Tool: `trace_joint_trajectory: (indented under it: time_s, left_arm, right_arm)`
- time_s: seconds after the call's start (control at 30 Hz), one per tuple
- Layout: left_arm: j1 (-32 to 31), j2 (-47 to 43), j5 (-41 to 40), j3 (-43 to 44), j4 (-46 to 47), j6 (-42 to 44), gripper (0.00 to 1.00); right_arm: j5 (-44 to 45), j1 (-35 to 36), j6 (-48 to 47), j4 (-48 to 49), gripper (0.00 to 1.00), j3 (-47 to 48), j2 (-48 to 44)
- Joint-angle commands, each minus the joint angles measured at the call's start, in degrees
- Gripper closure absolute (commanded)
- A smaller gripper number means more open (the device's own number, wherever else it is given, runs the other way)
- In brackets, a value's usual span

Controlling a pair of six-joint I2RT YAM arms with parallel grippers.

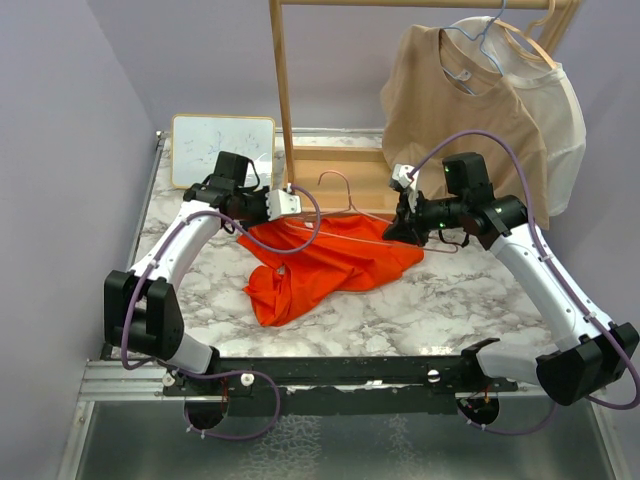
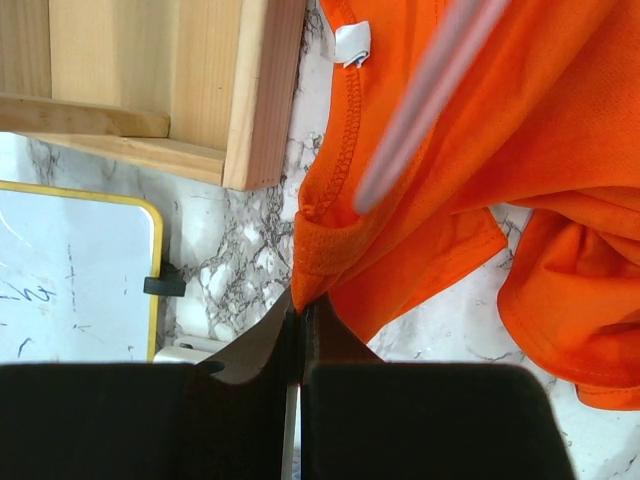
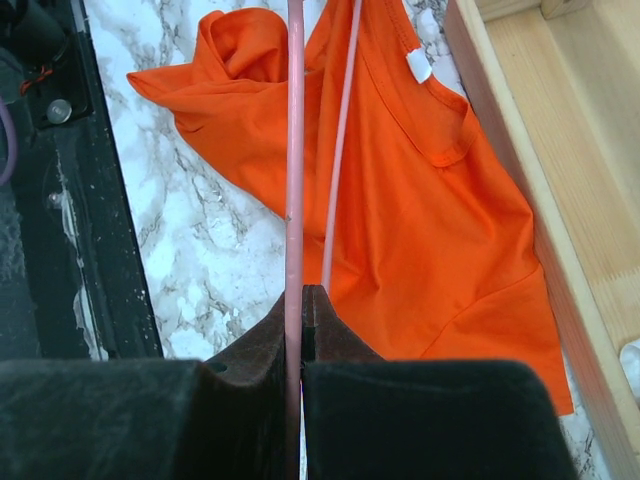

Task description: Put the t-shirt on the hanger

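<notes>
Top external view: the orange t-shirt (image 1: 330,268) lies crumpled in the middle of the desk (image 1: 430,310). The pink wire hanger (image 1: 349,193) lies across its far edge, hook toward 12 o'clock. The left end effector (image 1: 287,203) sits at the shirt's 11 o'clock corner and the right end effector (image 1: 402,228) at its 2 o'clock. Most of the cloth is heaped toward 7 o'clock, so we judge that a lift could drag it unevenly and pull it out of a grip. The post of the wooden rack (image 1: 283,100) stands just beyond the left end effector, and a swing toward 12 o'clock could knock it.

Left wrist view: the left end effector (image 2: 302,312) is closed on a small fold of the t-shirt (image 2: 560,120) by the neckband. So narrow a bite may slip once the hanger (image 2: 420,110), blurred here at 1 o'clock, pushes against the cloth. We cannot tell whether the wire is inside the neck opening or merely above it. It might enter a sleeve instead.

Right wrist view: the right end effector (image 3: 298,298) is pinched shut on one wire of the hanger (image 3: 294,150), which runs toward 12 o'clock over the t-shirt (image 3: 420,230). A thin round wire may twist between the pads, letting the frame droop, swing or snag the cloth.
</notes>
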Motion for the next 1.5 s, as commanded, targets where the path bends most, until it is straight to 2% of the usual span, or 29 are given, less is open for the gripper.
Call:
trace_joint_trajectory:
  time_s: [0.0,0.2,0.5,1.1,1.47]
  left_arm:
    - [0.8,0.8,3.9,2.3,-1.3,-1.2,1.0]
    - [0.8,1.6,6.4,4.4,-3.4,-1.0,1.0]
    - [0.8,1.3,8.2,5.4,-8.5,1.9,1.0]
    - [0.8,2.9,7.2,4.9,-8.7,2.4,1.0]
    - [0.9,2.8,7.5,5.3,-9.1,2.7,1.0]
  right_arm:
    - [-3.5,0.2,-0.9,-0.6,0.99,0.5,-0.2]
    - [-2.9,0.2,-0.8,1.6,0.99,-0.8,0.4]
    - [5.0,0.1,0.2,6.9,0.99,-1.1,0.3]
    - [7.4,0.1,-0.4,5.0,0.99,0.6,-2.3]
    - [7.8,0.0,-0.3,6.0,0.99,-1.8,-3.5]
